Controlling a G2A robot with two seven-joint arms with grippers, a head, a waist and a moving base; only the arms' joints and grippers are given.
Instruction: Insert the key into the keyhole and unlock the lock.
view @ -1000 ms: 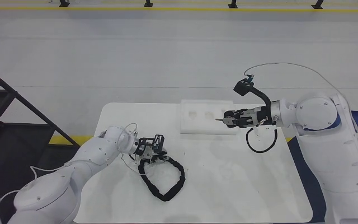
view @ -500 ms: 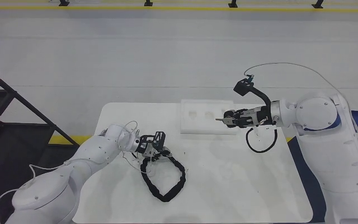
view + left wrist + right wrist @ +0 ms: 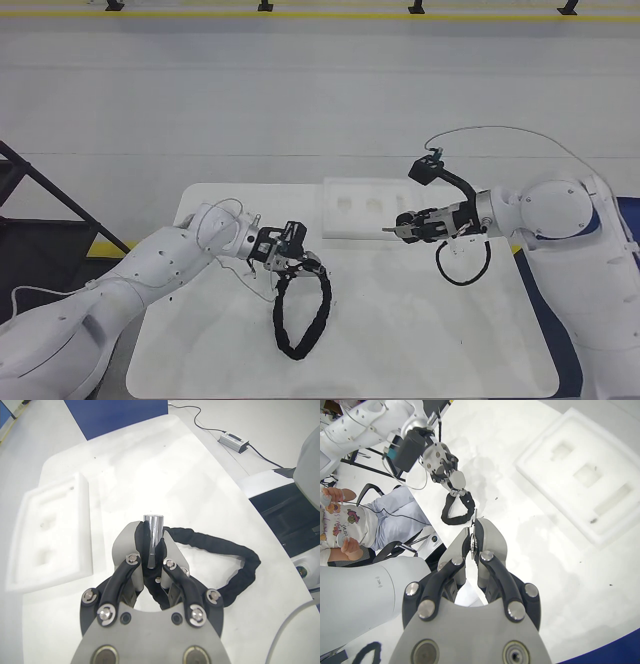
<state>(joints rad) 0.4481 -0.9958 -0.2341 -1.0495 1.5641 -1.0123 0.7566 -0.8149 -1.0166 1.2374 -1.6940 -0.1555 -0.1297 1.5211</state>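
My left gripper (image 3: 150, 542) is shut on the lock's chrome cylinder (image 3: 154, 533), which points away from the wrist above the table. The lock's black fabric-covered chain (image 3: 225, 560) hangs from it and loops on the table; in the top view the left gripper (image 3: 298, 262) holds the lock over the chain loop (image 3: 303, 315). My right gripper (image 3: 473, 536) is shut on the key (image 3: 473, 543), whose thin blade sticks out past the fingertips. In the top view the right gripper (image 3: 400, 227) is at the table's middle right with the key tip (image 3: 387, 229) pointing toward the lock, well apart from it.
A white foam tray (image 3: 365, 207) with several recesses lies at the table's far edge between the arms; it also shows as the foam tray (image 3: 50, 530) and foam tray (image 3: 585, 475). A black frame (image 3: 50, 195) stands left of the table.
The left gripper has moved right and toward the table's middle, dragging the chain loop along. The right gripper with the key has shifted left and slightly nearer, closing the gap.
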